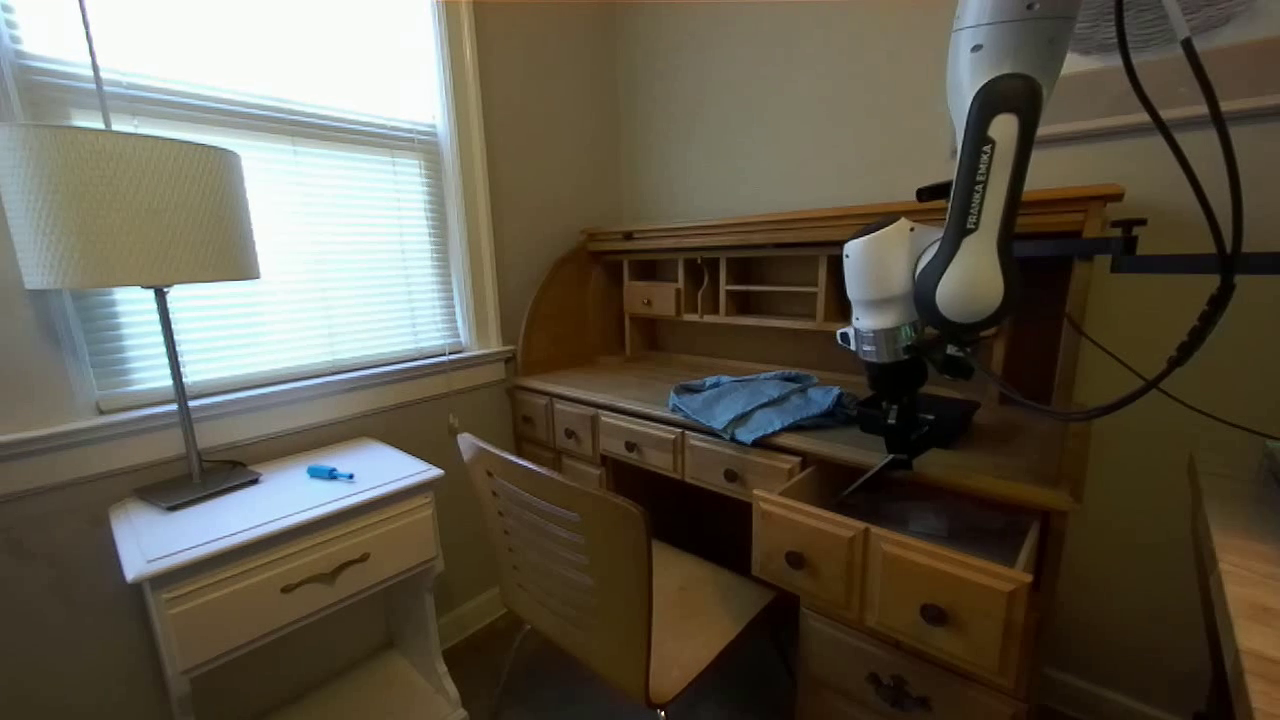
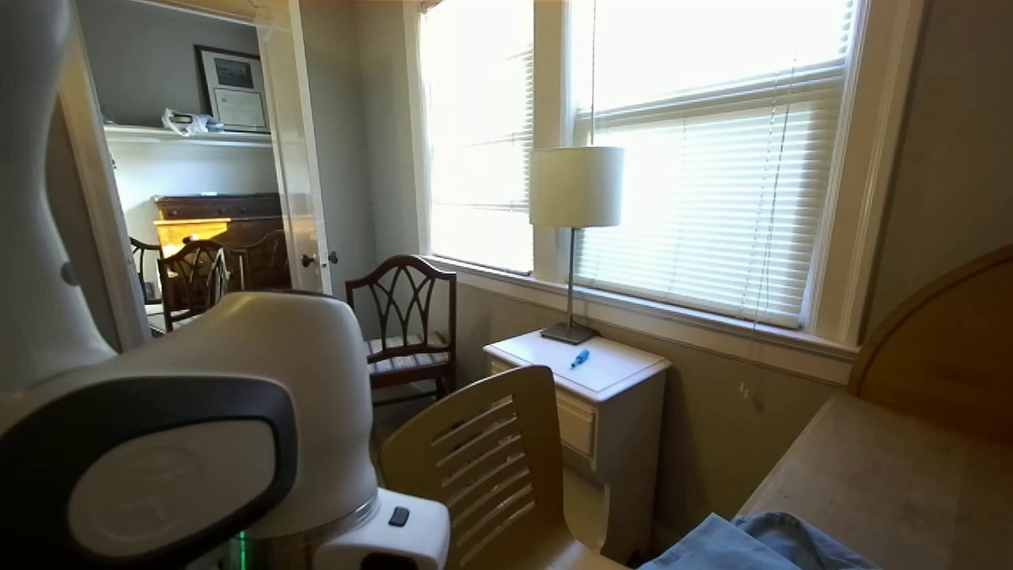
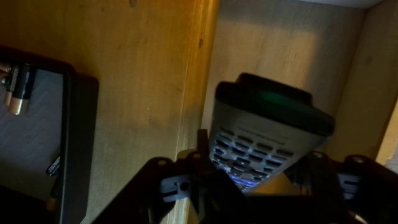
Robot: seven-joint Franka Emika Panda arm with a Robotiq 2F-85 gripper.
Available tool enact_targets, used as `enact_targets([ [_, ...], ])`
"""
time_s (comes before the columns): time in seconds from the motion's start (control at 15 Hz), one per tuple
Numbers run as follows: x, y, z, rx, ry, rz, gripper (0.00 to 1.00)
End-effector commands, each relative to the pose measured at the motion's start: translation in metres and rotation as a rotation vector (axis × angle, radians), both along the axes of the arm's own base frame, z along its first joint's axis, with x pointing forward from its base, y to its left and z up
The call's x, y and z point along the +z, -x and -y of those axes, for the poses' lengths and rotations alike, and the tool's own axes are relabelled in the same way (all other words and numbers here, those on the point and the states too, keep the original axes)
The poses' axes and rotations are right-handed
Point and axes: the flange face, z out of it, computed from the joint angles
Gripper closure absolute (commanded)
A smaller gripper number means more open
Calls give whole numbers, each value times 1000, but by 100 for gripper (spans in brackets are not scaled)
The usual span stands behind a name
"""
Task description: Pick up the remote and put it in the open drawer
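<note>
Legibly, the white capitals "FRANKA EMIKA" [image 1: 981, 187] run lengthwise along the white-and-black jointed robot arm [image 1: 1005, 90]. On the slim grey plastic remote [image 3: 264, 133] with a black end, a faint line of print is too blurred to read, as are the markings on the copper-and-black cylindrical batteries [image 3: 22, 90] in the black rectangular tray [image 3: 81, 140] on the light-brown wooden surface [image 3: 136, 93]. Rows of small dark buttons [image 3: 241, 152] cover the remote's face, the lowest ones in the wrist view catching a violet-blue sheen, and a dull green patch shows on its black end. It is gripped, tilted, between the fingers [image 3: 202, 141] of the black end effector [image 1: 900, 460], over the open two-panelled honey-brown wooden drawer [image 1: 905, 575]; whether any part dips below the rim I cannot tell. From the top of an exterior view, the arm hangs down, bends at its white wrist and points the end effector downward near the surface's front edge. A thin green light [image 2: 243, 546] glows on the arm.
</note>
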Motion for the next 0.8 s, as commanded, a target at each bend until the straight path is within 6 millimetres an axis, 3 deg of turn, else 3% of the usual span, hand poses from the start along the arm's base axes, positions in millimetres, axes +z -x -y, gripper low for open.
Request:
enact_targets([
  [0.0,-3,1,-2,-55,-40,-58,71],
  [0.13,-2,1,0,-96,-57,-71,71],
  [0.2,-5,2,-3,-72,-36,-53,46],
  [0.47,-5,3,-1,-92,-42,-59,46],
  [0.53,-5,3,-1,-93,-42,-59,71],
  [0.73,-19,1,-6,-107,-19,-17,71],
])
